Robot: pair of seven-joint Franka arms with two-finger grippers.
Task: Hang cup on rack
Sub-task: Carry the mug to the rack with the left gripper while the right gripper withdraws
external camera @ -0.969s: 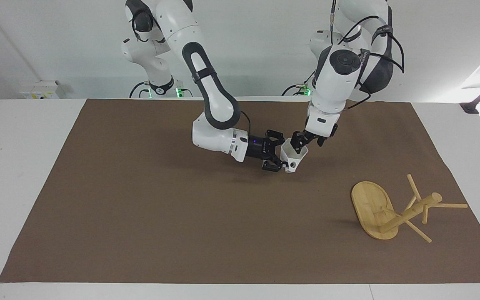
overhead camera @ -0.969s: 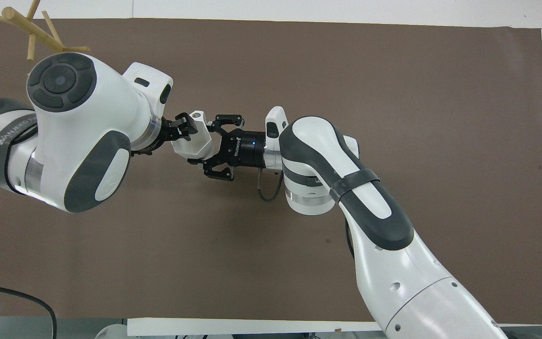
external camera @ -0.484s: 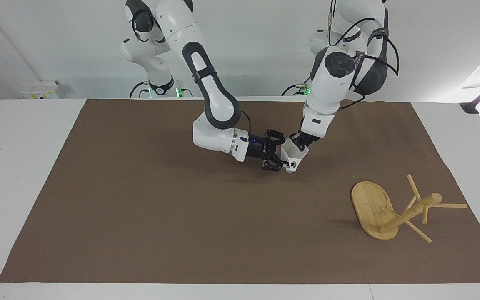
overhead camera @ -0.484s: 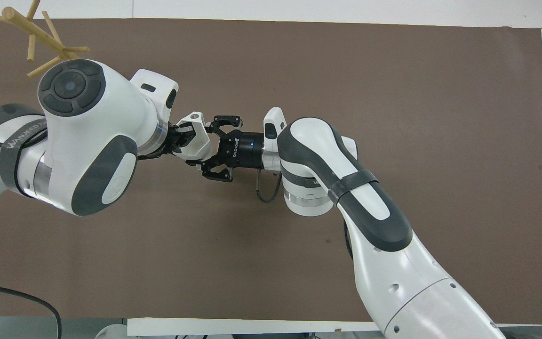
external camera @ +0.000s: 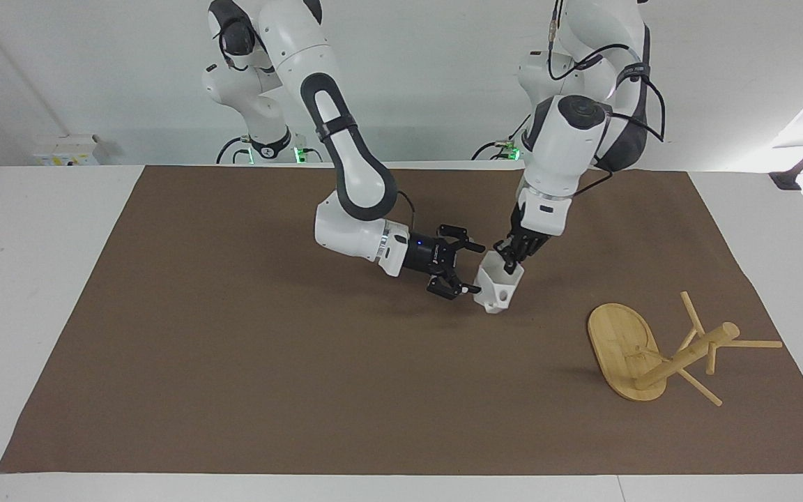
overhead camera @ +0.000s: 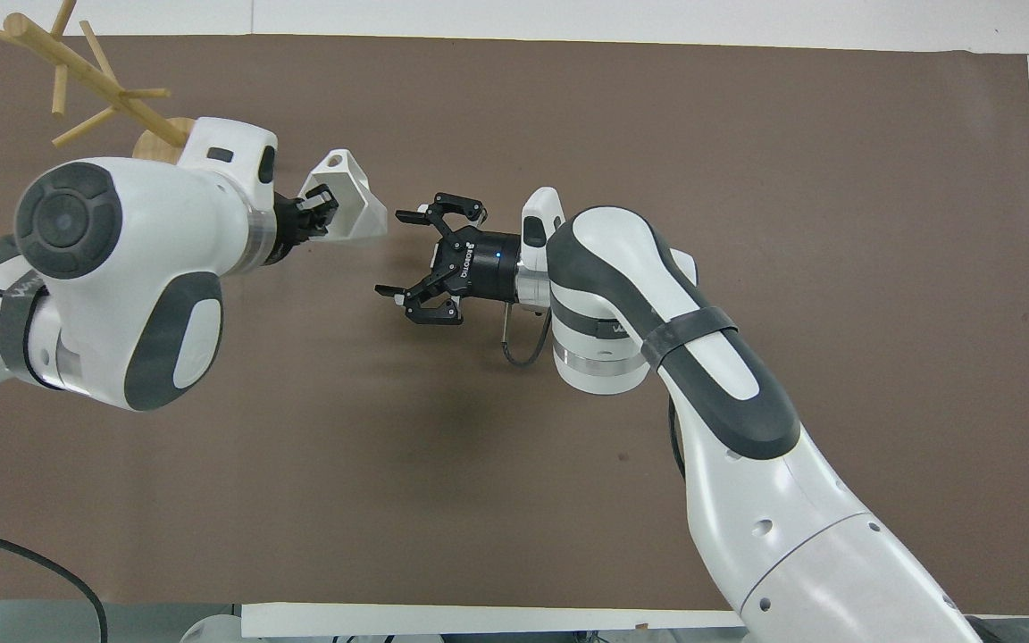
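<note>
In the overhead view the left arm [overhead camera: 112,277] hides most of the rack [overhead camera: 77,76] base, and the picture's edge crops its pegs.

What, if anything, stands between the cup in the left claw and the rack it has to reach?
Nothing visible does. The left claw holds the cup by its rim over bare mat; the rack stands toward the left arm's end, with only mat between. The right claw is open beside the cup, away from the rack.

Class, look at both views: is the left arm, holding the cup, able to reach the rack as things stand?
Probably yes: the left gripper holds the cup, the brown mat toward the rack is bare, and the open right gripper stands apart.
</note>
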